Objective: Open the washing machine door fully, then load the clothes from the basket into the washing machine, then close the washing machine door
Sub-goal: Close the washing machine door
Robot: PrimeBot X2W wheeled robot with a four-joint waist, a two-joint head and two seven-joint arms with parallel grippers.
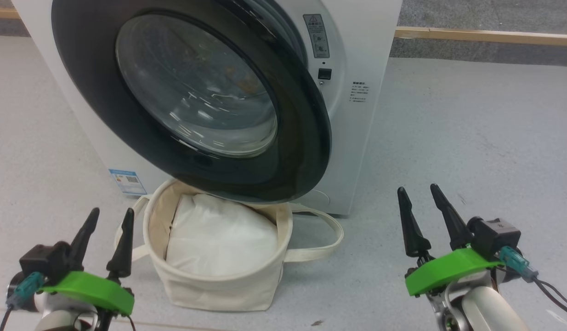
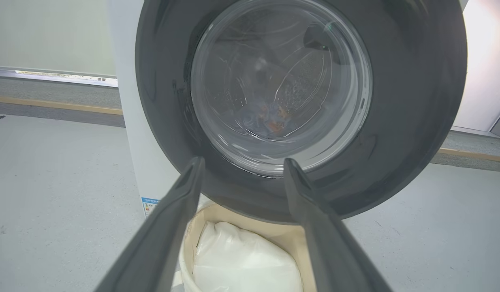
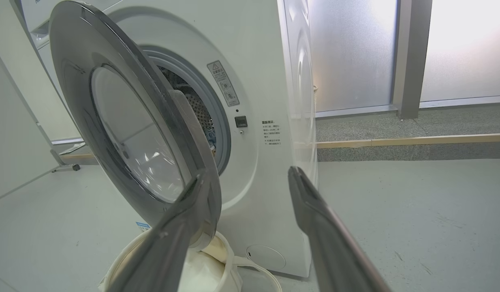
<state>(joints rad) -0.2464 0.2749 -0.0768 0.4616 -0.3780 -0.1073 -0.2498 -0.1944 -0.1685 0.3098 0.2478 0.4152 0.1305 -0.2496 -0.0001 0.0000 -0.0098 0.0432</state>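
The white washing machine (image 1: 366, 41) stands ahead of me. The washing machine door (image 1: 306, 151), black-rimmed with a domed glass centre, is swung partly out and hangs over the basket (image 1: 219, 287). The cream basket holds a plain white pad (image 1: 219, 239). Through the door glass, blue and orange clothes (image 2: 274, 119) lie in the drum. My left gripper (image 1: 112, 211) is open and empty at the lower left, left of the basket, aimed at the door (image 2: 416, 101). My right gripper (image 1: 417, 188) is open and empty at the lower right, right of the door's free edge (image 3: 209, 190).
Grey floor spreads to both sides of the machine. A wooden strip (image 1: 485, 35) runs along the floor behind it. Frosted glass panels (image 3: 355, 52) rise beyond that. A wheeled stand foot (image 3: 67, 166) and a white panel sit to the machine's left.
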